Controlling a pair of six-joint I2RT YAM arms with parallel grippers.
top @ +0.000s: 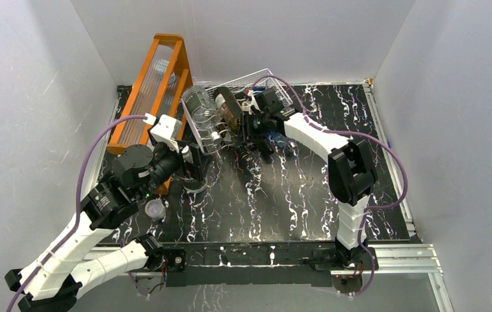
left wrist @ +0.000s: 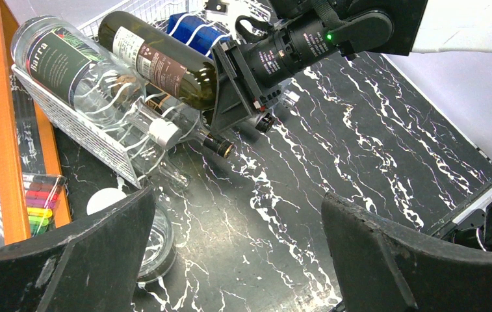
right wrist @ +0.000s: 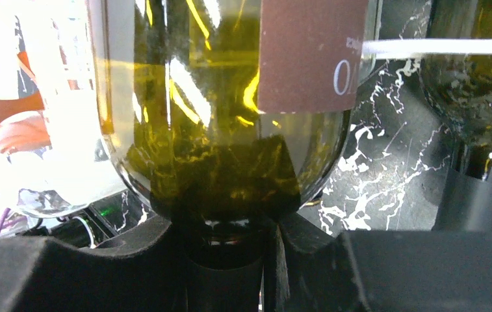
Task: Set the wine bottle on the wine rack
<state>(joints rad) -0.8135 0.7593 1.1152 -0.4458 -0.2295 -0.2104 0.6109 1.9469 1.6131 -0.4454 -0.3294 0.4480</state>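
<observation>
The white wire wine rack point(top: 266, 77) stands at the back centre, and its front wall shows in the left wrist view point(left wrist: 80, 130). An olive-green wine bottle point(top: 229, 107) with a brown label lies across the rack point(left wrist: 158, 62), neck pointing forward. My right gripper point(top: 246, 127) is shut on its neck; the right wrist view shows the gripper point(right wrist: 227, 244) below the bottle's shoulder point(right wrist: 223, 97). A clear bottle point(left wrist: 67, 65) lies beside the olive one on the rack. My left gripper point(left wrist: 240, 260) is open and empty over the mat, left of the rack's front in the top view point(top: 188, 159).
A tall orange wooden frame point(top: 155, 84) leans at the back left. A blue bottle point(left wrist: 194, 29) and a dark bottle neck point(left wrist: 216, 145) also sit at the rack. A clear bottle with a white cap stands by my left finger. White walls enclose the black marbled mat point(top: 295, 195).
</observation>
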